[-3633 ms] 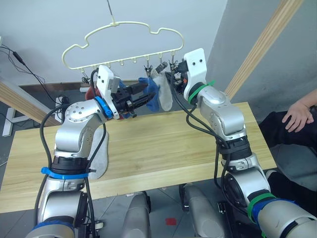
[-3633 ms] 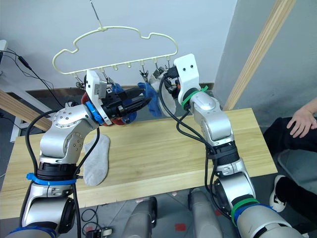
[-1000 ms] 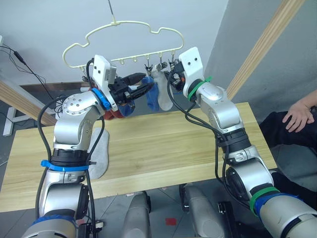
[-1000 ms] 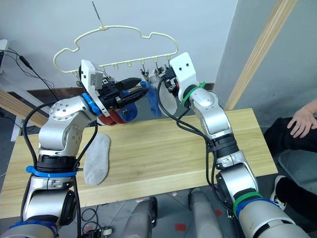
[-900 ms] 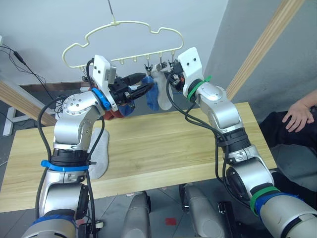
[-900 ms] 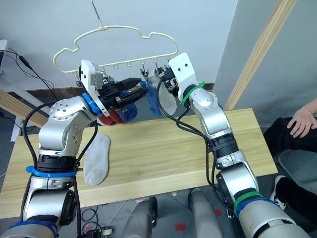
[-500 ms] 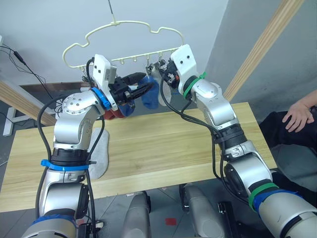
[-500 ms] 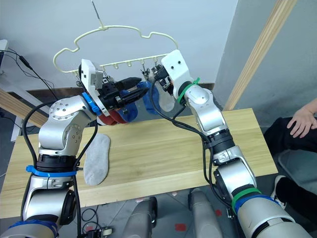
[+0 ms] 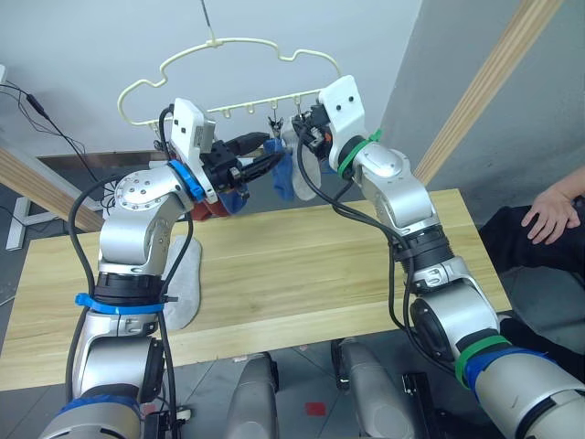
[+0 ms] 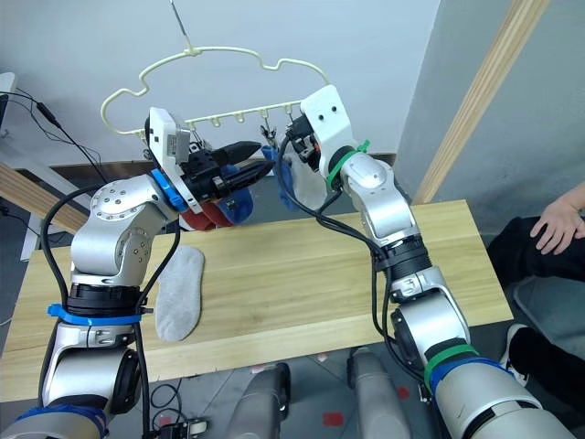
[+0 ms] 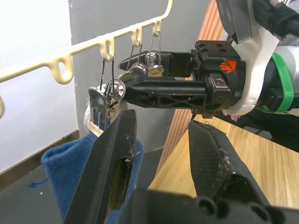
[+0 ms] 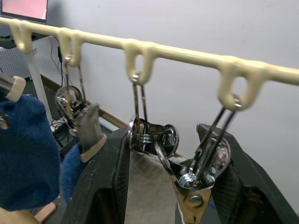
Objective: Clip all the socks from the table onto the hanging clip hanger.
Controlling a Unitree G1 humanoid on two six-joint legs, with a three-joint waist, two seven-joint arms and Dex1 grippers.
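The pale yellow clip hanger hangs above the table's far edge. A blue sock hangs from a clip. My left gripper is open just beside that clip, with the sock against one finger. My right gripper is open around two neighbouring clips; one of them holds a light grey sock. Rust red socks hang behind my left arm. Another grey sock lies flat on the table at the left.
A slanted wooden pole rises at the right and another at the left. A person's hand rests beyond the table's right end. Cables trail on the floor behind.
My right gripper has slid left along the clip row, closer to the blue sock. My left gripper has held still lately.
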